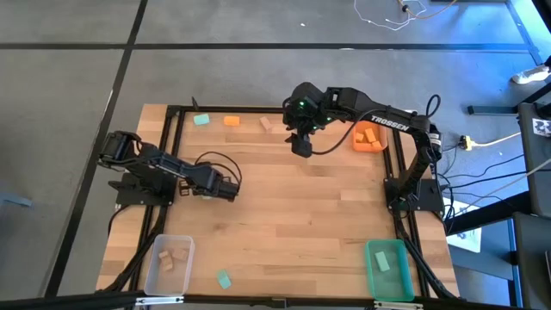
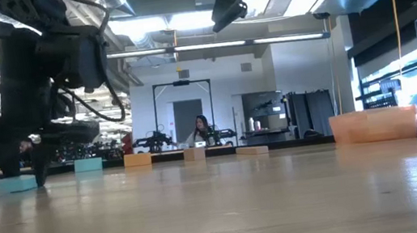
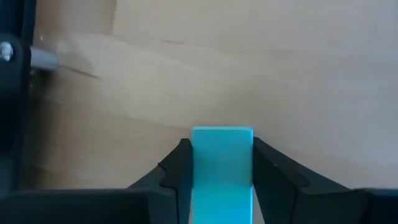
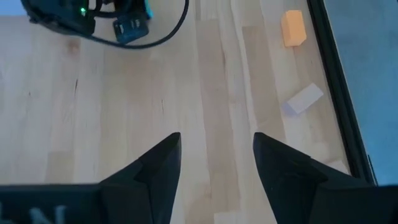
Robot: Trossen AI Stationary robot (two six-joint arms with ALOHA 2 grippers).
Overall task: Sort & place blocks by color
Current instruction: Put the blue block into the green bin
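1. The left gripper (image 1: 231,191) is seen over the left-centre of the worktop (image 1: 293,215); its jaws are clenched on a teal block (image 3: 221,168), which is gripped by its two long sides, one end standing out past the fingertips (image 3: 177,163).
2. The right gripper (image 1: 301,146) is held above the far middle of the worktop, jaws released and nothing between them; the fingers (image 4: 155,168) are seen well apart in the right wrist view.
3. Along the far edge four loose blocks are noted: a teal block (image 1: 201,120), an orange block (image 1: 232,121) and two pale wood blocks (image 1: 266,125), each apart from the next.
4. Another teal block (image 1: 224,279) is seen near the front edge, just beside the clear bin (image 1: 169,263).
5. Pale wood blocks (image 1: 170,257) are seen inside the clear bin at the front left corner.
6. An orange bin (image 1: 370,138) with orange blocks in it is noted at the far right; a green bin (image 1: 389,269) at the front right, contents not made out.
7. In the low view a person (image 2: 201,128) is seen far off in the room.
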